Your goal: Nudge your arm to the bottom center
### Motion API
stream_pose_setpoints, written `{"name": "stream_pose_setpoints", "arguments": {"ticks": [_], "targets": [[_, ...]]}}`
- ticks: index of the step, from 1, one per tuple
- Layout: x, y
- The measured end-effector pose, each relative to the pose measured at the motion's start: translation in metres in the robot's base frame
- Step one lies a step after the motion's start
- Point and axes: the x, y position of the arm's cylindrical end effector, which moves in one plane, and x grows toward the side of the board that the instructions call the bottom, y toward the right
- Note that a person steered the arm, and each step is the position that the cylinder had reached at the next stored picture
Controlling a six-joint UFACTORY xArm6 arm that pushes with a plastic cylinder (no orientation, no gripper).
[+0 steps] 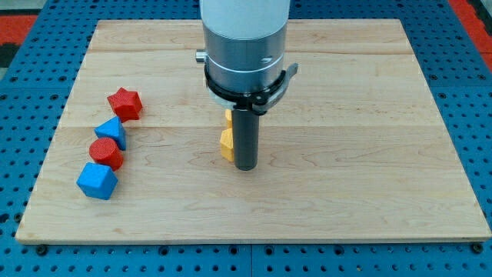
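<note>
My tip [245, 166] rests on the wooden board [346, 154] near the middle, a little below centre. A yellow block [227, 144] sits just to the tip's left, touching or nearly touching the rod. A second yellow piece [228, 118] shows above it, mostly hidden behind the rod. At the view's left stands a column of blocks: a red star [124, 103], a blue triangular block [111, 131], a red rounded block [106, 152] and a blue cube-like block [97, 181].
The arm's grey cylindrical body [244, 46] hangs over the board's upper middle and hides what lies behind it. A blue perforated table [461, 92] surrounds the board.
</note>
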Motion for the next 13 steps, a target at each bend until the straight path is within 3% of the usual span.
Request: {"name": "stream_pose_setpoints", "arguments": {"ticks": [5,13], "targets": [[0.0,0.08],[-0.003,0.1]]}}
